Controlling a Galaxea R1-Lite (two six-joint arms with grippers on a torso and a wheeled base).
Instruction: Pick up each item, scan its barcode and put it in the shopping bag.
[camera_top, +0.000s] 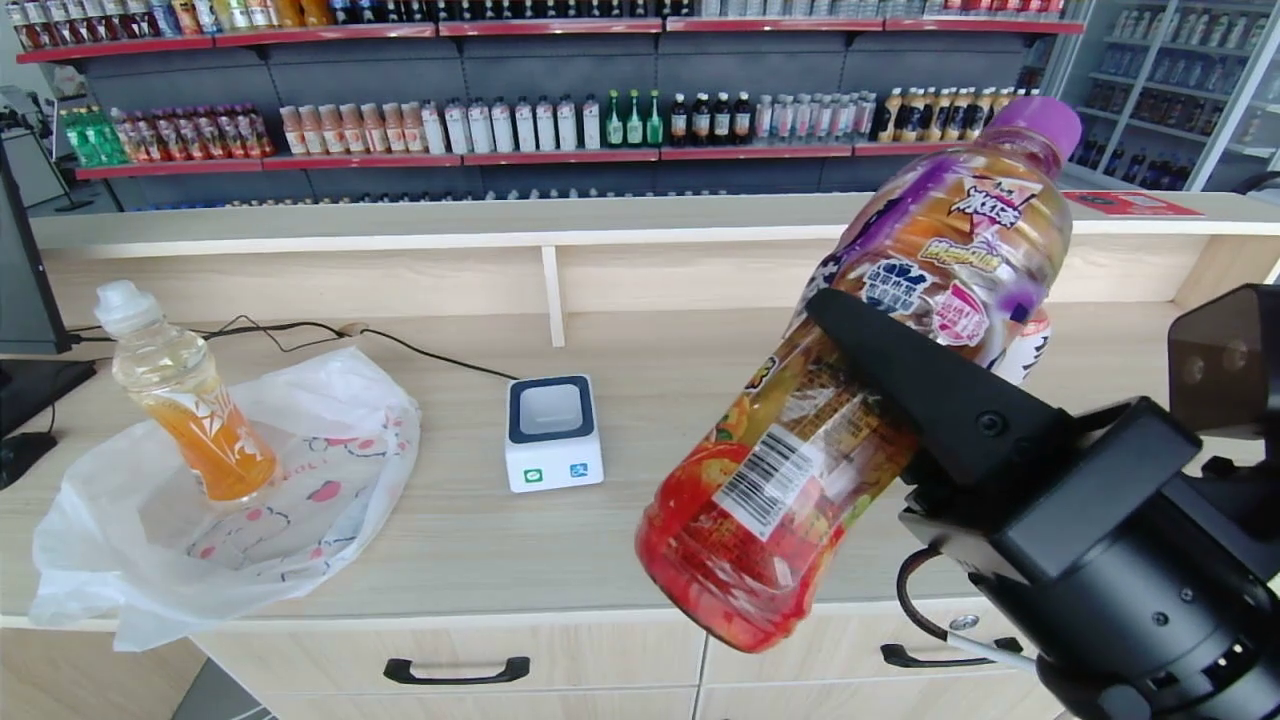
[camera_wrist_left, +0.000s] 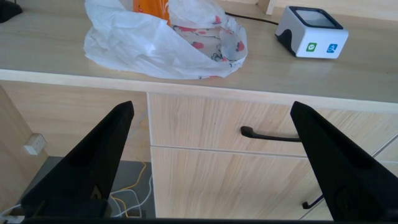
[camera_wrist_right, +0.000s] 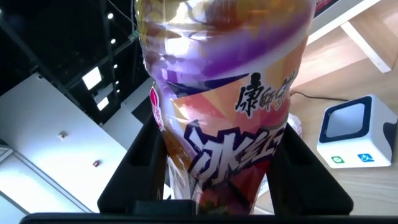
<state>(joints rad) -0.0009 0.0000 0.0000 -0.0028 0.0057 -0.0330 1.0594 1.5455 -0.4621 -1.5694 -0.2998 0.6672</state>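
My right gripper (camera_top: 905, 395) is shut on a purple-capped drink bottle (camera_top: 850, 380) with red-orange liquid, held tilted in the air at the right above the counter, its barcode facing my head camera. In the right wrist view the bottle (camera_wrist_right: 227, 106) sits between the two black fingers (camera_wrist_right: 146, 162). The white scanner (camera_top: 553, 432) stands on the counter left of the bottle. A white shopping bag (camera_top: 230, 500) lies at the counter's left with an orange drink bottle (camera_top: 185, 395) standing in it. My left gripper (camera_wrist_left: 211, 162) is open, low in front of the drawers.
A black cable (camera_top: 330, 335) runs along the counter behind the bag to the scanner. A dark monitor (camera_top: 25, 270) stands at the far left. Drawers with black handles (camera_top: 457, 672) lie below the counter edge. Shelves of bottles (camera_top: 560, 120) fill the back wall.
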